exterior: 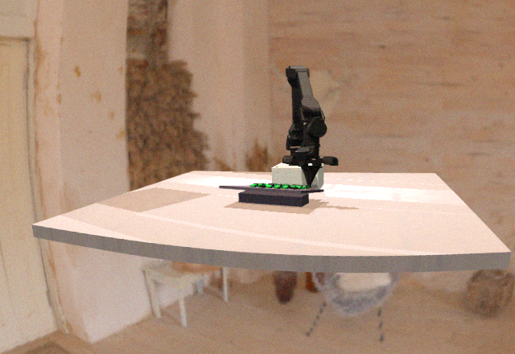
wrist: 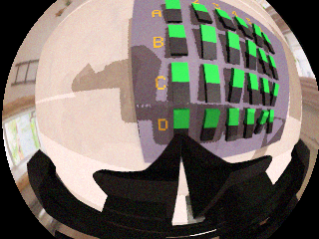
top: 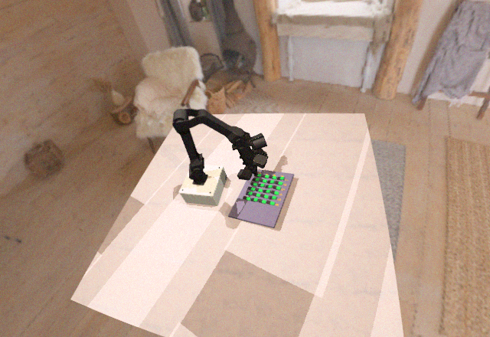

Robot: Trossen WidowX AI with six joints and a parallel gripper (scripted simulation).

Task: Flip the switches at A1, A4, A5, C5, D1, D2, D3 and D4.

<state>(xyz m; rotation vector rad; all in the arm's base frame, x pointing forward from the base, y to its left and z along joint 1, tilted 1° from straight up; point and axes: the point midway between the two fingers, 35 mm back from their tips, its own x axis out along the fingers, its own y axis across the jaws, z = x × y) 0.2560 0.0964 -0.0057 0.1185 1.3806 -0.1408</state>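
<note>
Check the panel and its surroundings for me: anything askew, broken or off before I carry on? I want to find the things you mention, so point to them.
Nothing stands out. The panel (top: 255, 216) (exterior: 232, 187) sits on its dark block (exterior: 270, 199), with no visible damage or spill. The shut jaws (top: 255, 173) (exterior: 310, 186) are at D1 (wrist: 181, 119), whose black half they partly hide.
</note>
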